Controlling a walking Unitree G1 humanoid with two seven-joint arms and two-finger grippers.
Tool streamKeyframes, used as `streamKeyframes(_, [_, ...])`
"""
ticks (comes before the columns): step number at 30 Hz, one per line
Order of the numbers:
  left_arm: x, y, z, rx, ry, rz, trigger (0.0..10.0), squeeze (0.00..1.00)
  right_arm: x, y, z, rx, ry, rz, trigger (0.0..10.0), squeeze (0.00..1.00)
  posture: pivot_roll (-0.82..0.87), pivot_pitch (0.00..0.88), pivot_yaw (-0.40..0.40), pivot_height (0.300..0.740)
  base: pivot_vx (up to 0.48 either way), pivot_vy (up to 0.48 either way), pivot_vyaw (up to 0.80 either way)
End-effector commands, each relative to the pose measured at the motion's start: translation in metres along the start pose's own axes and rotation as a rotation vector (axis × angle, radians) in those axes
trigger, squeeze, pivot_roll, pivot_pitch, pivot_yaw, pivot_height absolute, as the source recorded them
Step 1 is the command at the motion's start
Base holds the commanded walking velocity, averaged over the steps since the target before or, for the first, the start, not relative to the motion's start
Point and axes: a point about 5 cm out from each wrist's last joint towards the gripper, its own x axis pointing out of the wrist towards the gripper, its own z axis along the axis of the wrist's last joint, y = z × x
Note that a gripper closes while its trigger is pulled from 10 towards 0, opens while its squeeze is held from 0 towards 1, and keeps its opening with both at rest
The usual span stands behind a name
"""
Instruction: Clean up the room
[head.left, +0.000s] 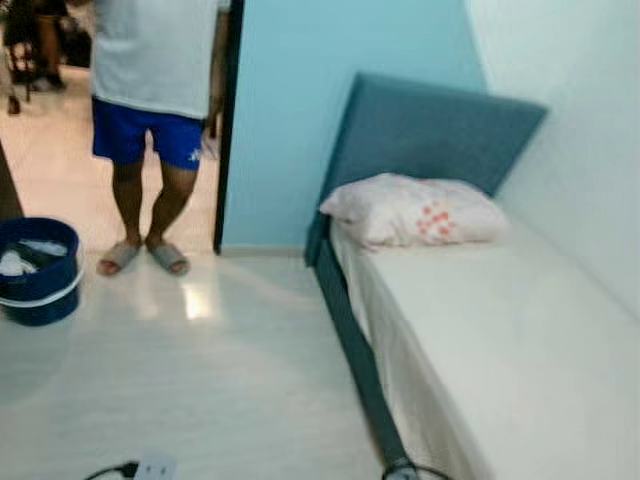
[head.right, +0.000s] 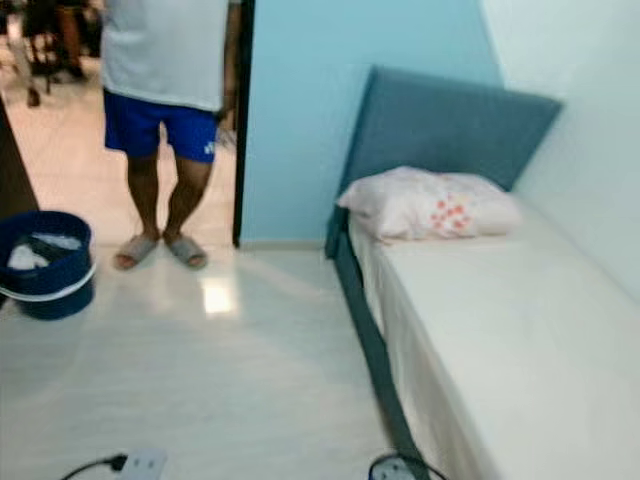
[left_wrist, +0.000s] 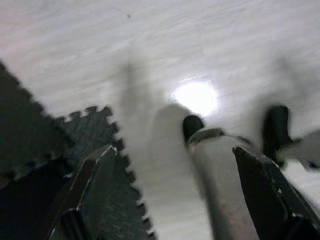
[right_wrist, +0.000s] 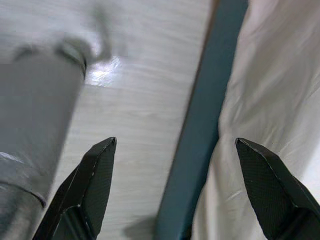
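Note:
A dark blue bucket (head.left: 40, 272) with white cloth inside stands on the pale floor at the far left. A bed (head.left: 520, 350) with a white sheet and teal frame runs along the right wall, and a white pillow (head.left: 415, 210) with orange dots lies at its head. My left gripper (left_wrist: 172, 180) hangs open above the floor beside a dark foam mat (left_wrist: 60, 150). My right gripper (right_wrist: 175, 175) hangs open over the teal bed rail (right_wrist: 205, 125), with nothing between its fingers.
A person (head.left: 155, 130) in blue shorts and grey slippers stands in the doorway at the back left. A white part of my left arm with a black cable shows at the near edge. Another black cable (head.left: 410, 470) curls on my right arm.

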Motion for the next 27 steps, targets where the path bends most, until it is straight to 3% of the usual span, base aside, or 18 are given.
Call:
streamKeyframes(1, [-0.0004,-0.0075,-0.0021,0.018,0.007,-0.026,10.0,0.0,-0.0008,-0.0074,-0.0043,-0.015,0.015,-0.022,10.0,0.0,0.16,0.0,-0.167,0.74,-0.341,0.0,-0.71])
streamKeyframes(8, [-0.0003,-0.0091,-0.0013,0.021,0.003,-0.036,10.0,0.0,-0.0009,-0.0083,-0.0051,-0.021,0.02,-0.026,10.0,0.0,0.16,0.0,-0.166,0.74,-0.324,0.0,-0.7])
streamKeyframes(27, [-0.0008,-0.0115,0.0,0.047,-0.025,-0.054,10.0,0.0,-0.0009,-0.0095,-0.0045,-0.008,0.017,-0.044,10.0,0.0,0.16,0.0,-0.159,0.74,0.0,0.0,-0.69])
